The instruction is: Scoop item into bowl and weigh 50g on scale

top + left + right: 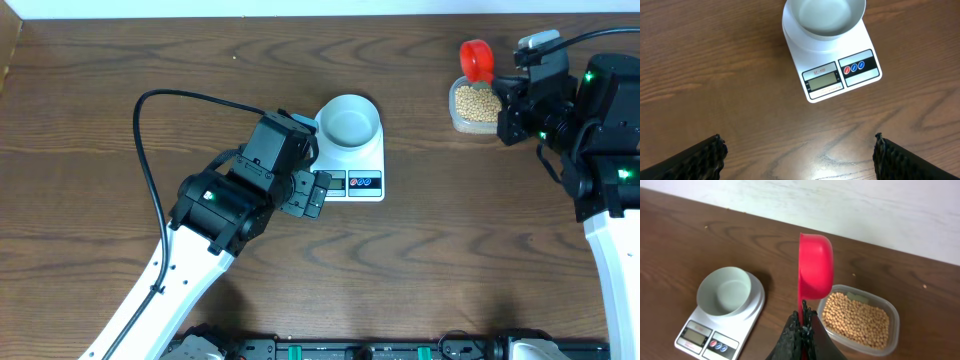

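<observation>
Right fingers (790, 341) pinch the scoop (816, 265) by its stiff handle; loose, light beans (855, 320) roll easily. Left fingers (700, 159) gape empty.

The scale (356, 183) sits near the middle of the table (100, 100), a little toward the far edge. The bowl (349, 121) stands on the scale's back half, with the display (824, 80) and buttons (854, 66) in front of it. Toward the far right corner is a tub (453, 112) with the beans (477, 102) in it. The scoop (477, 60) hangs over the tub's far rim, in the right gripper (803, 322). The left gripper (313, 194) is just beside the scale's front left corner.
</observation>
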Motion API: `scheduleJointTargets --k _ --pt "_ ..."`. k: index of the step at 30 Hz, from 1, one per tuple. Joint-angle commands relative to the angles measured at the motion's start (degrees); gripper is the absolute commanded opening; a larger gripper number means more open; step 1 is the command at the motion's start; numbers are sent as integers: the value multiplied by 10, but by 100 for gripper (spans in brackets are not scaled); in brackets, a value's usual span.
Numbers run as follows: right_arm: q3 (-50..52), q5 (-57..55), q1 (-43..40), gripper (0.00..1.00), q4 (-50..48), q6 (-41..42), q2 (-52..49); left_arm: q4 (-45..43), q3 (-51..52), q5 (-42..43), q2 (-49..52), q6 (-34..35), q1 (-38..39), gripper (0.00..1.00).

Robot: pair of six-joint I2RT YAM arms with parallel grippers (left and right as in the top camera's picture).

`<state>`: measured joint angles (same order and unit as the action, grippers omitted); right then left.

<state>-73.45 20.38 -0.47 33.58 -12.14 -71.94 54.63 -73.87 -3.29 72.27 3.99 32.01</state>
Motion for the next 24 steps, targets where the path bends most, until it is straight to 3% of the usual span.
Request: scheduleJointTargets --k 1,10,17,21,24 --pt "-13 33 5 1 -2 -47 -1 0 5 3 3 -12 -3 96" --pt "-85 31 68 1 50 -41 -7 0 5 3 3 -12 -3 96" --pt "-289 40 76 1 259 56 -83 0 5 3 3 -12 -3 96" --pt "-405 66 77 1 404 63 -139 0 5 3 3 -12 -3 96" --pt "-454 47 77 1 439 52 -162 0 5 3 3 -12 -3 96"
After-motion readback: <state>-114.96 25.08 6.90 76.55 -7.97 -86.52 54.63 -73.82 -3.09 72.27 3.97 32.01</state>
